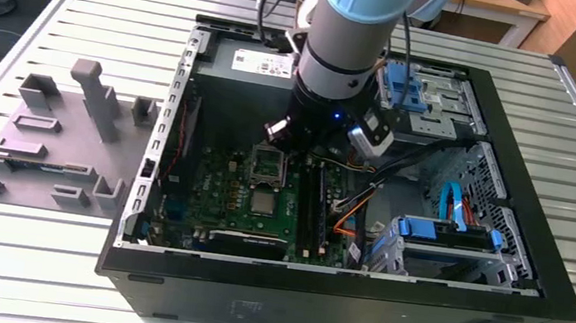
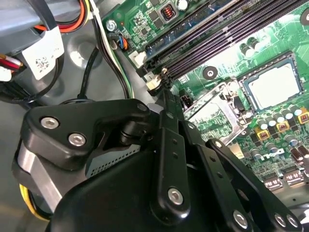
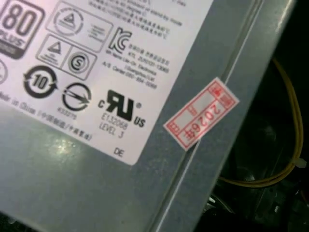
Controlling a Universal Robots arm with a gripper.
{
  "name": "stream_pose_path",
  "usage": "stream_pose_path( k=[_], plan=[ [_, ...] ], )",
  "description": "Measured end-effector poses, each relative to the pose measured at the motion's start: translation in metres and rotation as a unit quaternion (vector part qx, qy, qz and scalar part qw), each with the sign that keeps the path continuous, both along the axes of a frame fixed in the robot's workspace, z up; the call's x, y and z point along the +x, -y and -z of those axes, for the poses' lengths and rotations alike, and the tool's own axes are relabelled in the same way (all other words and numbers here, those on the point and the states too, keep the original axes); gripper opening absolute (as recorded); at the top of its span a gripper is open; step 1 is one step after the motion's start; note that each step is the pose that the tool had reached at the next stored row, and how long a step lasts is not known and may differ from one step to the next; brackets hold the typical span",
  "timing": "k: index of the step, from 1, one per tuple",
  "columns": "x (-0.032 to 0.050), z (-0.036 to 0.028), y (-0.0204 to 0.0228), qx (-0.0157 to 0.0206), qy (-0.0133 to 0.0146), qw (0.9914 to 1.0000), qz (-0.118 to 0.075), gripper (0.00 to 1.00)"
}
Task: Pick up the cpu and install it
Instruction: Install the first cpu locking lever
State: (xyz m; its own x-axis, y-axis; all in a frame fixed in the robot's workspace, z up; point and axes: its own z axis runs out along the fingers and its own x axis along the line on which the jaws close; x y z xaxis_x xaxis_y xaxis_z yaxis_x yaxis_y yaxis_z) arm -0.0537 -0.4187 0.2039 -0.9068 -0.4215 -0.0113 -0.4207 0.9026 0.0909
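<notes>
The gripper (image 2: 164, 99) hangs low over the green board (image 2: 263, 145) with nothing visibly in it (open or closed, I cannot tell), its tip just beside the open socket frame (image 2: 217, 113). The cpu (image 2: 274, 86) lies flat in its socket just past that frame from the gripper, apart from it. By my judgement 1 thing matters here: moving level and gently, clear of the memory slots (image 2: 217, 29) and cables (image 2: 113, 63).
</notes>
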Motion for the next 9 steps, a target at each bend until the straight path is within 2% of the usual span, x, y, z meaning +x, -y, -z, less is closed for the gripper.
stream_pose_path(
  k=[2, 7, 9],
  plan=[
    [-0.0009, -0.0014, 0.0004, 0.0006, 0.0025, 1.0, -0.001, 0.11],
    [-0.0032, -0.0042, 0.0027, 0.0007, 0.0107, 0.99994, -0.003, 0.11],
    [-0.0034, -0.0044, 0.003, 0.0006, 0.0118, 0.99993, -0.003, 0.11]
  ],
)
